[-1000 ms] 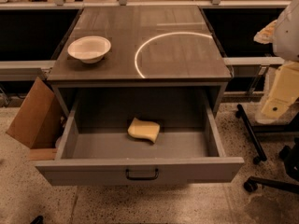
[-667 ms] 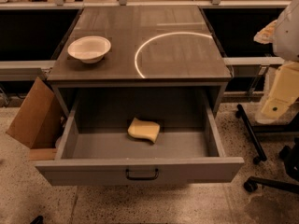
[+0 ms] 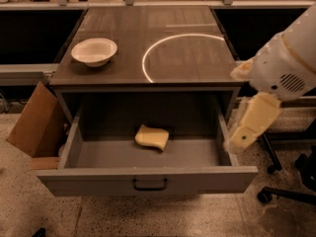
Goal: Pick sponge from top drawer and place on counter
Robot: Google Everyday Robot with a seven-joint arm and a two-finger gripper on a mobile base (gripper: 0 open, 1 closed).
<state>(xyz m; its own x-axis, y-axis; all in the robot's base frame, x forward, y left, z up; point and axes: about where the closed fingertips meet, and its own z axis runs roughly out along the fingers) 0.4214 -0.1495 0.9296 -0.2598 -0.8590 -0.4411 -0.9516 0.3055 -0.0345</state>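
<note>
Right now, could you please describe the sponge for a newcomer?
Find the wide grey metal top drawer, open beneath the dark wood-grain counter. On its floor lies the pale yellow wavy-edged foam sponge, left of the gripper beside the drawer's right wall. Unlike the round white bowl on the counter, it is a block.

The sponge (image 3: 152,137) lies in the middle of the open drawer (image 3: 98,182). The drawer sticks out below the worktop (image 3: 187,58). A bowl (image 3: 94,51) sits on the worktop's left side. A box (image 3: 34,122) leans left of the drawer. The end effector (image 3: 243,135) hangs by the drawer's right wall.
</note>
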